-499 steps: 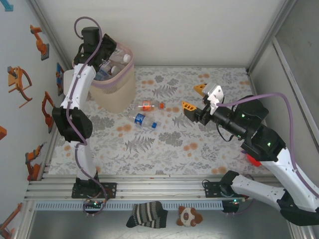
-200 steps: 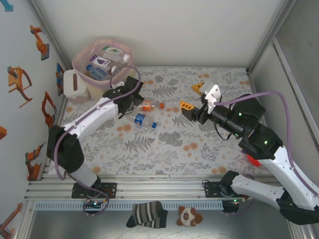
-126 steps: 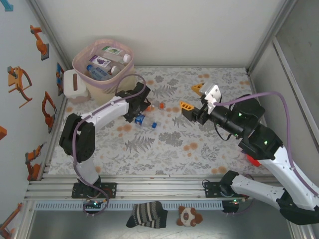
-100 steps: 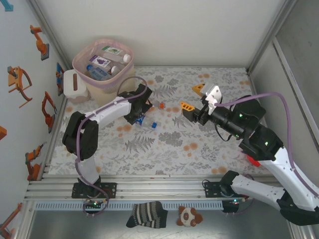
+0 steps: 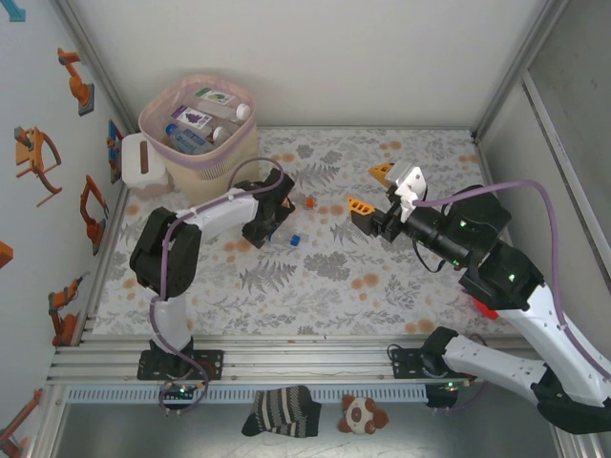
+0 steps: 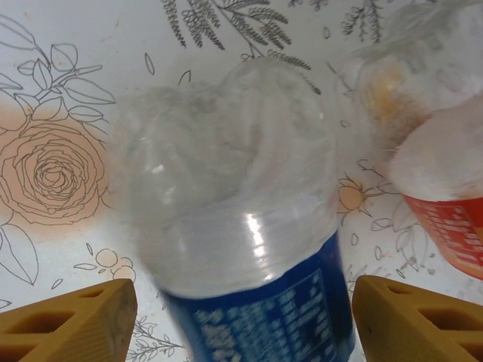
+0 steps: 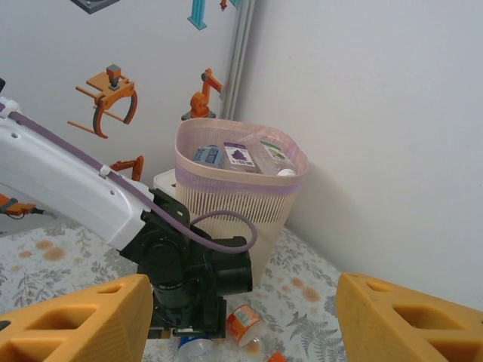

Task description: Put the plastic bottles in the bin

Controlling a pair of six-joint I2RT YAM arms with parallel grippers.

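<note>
Step in hand (judged): pick-up of blue-label bottle (image 6: 249,226) off the table (image 5: 334,272), for the bin (image 5: 158,107).

Method:
- Lower straight down and centre on the label band. Likely firmer there than on the crumpled clear part ahead of the fingers.
- Close slowly. Expect crushed plastic to give, or to roll out sideways.
- Keep off the orange-label bottle (image 6: 445,204), just beside the right-hand finger. Cannot tell whether touching the blue one.
- Lift well clear before swinging to the bin, beyond and left of the gripper, close by, already holding several bottles.

Left gripper (image 6: 241,324): jaws apart, astride the blue-label bottle, one finger either side of the label. Visible gap at one finger, the other just beside the label. Contact not certain, nothing clamped yet.

Right gripper (image 5: 368,187): jaws wide apart, nothing between them, hovering over the table well to the right of the left gripper.
</note>
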